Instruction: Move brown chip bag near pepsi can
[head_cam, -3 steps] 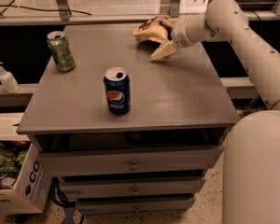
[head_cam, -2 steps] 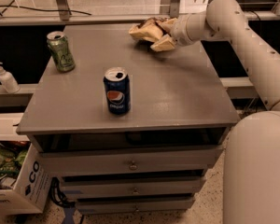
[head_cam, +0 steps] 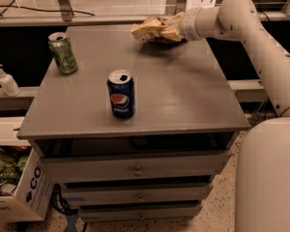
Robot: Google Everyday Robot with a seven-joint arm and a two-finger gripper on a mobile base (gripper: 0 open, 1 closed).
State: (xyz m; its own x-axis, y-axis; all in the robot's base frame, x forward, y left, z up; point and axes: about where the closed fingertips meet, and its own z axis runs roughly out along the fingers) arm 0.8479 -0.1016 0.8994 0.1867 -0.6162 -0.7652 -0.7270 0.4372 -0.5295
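The brown chip bag, pale tan and crumpled, is lifted a little above the back of the grey cabinet top. My gripper is shut on the bag's right side, at the end of the white arm that reaches in from the right. The pepsi can, dark blue with a red-white-blue logo, stands upright near the front left of the top, well in front of the bag.
A green can stands at the left edge of the top. A soap dispenser sits on a ledge to the left. A cardboard box is on the floor at lower left. Drawers are below the top.
The gripper has closed on the chip bag and risen a little over the back of the cabinet top. The cans have not moved.
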